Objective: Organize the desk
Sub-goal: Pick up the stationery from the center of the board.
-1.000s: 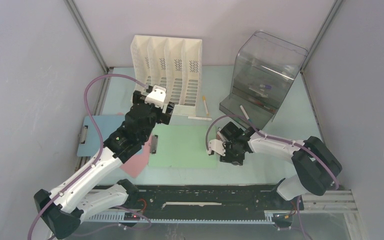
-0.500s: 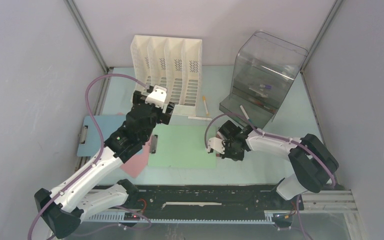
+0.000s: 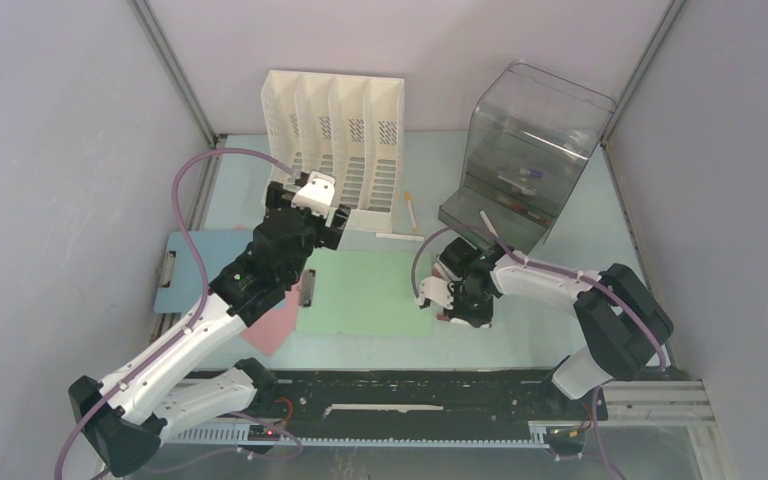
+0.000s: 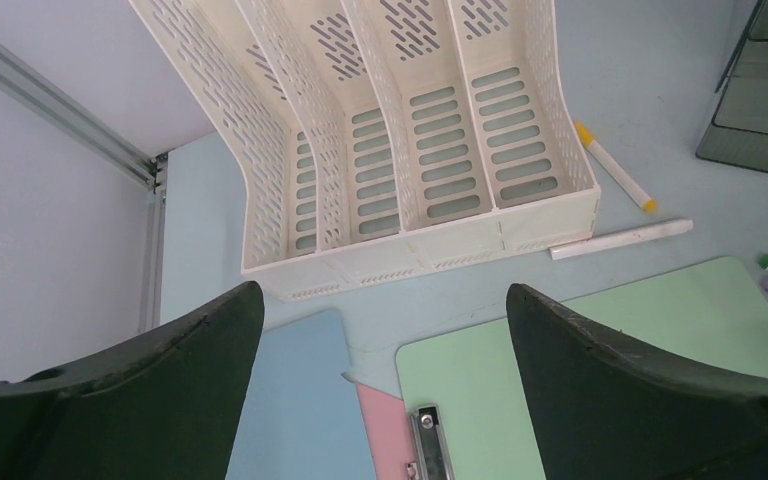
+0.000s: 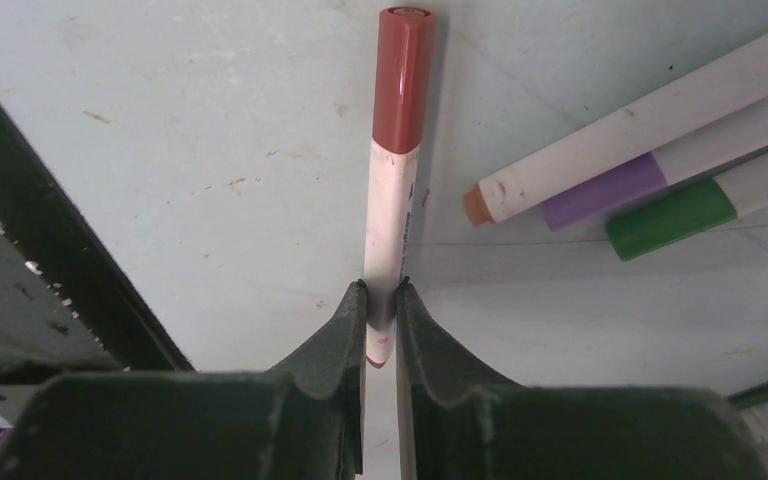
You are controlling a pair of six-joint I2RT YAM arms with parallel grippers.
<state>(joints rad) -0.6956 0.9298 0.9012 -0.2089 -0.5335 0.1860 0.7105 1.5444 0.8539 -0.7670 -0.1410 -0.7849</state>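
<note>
Right wrist view: the right gripper (image 5: pixel 381 300) is now clamped on the white barrel of a red-capped marker (image 5: pixel 392 200), cap pointing to the top of the frame. A second ago these jaws stood wider. Three loose markers (image 5: pixel 600 150) lie at upper right on the desk (image 5: pixel 160 150). In the top view the desk fills the centre of the frame, and this gripper sits just right of the green clipboard (image 3: pixel 365 290). The left gripper (image 4: pixel 382 292) hangs wide open and empty in front of the white file rack (image 4: pixel 410 130). Judgement: grasp secured and the marker is ready to lift. Whether it has cleared the surface cannot be told.
</note>
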